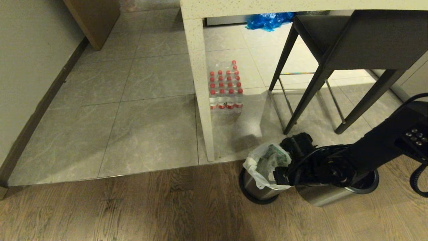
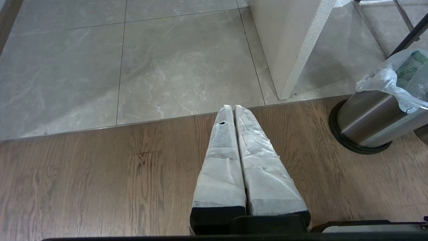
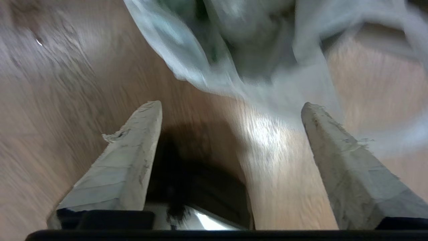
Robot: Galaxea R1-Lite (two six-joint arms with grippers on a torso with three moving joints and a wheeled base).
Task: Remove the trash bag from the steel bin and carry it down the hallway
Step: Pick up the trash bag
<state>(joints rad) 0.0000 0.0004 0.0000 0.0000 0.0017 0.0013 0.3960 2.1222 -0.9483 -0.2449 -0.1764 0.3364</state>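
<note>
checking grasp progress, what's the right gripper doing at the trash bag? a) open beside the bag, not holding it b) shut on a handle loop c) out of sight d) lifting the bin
a: the right gripper shows its fingers spread wide, with the trash bag just beyond them, ungripped.

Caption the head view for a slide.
Right gripper at the trash bag in the steel bin, beside a stool.

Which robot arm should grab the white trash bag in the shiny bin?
The right one, probably. The right gripper is open right beside the trash bag sitting in the steel bin. The left gripper is shut and off to the side, over bare wooden floor.
</note>
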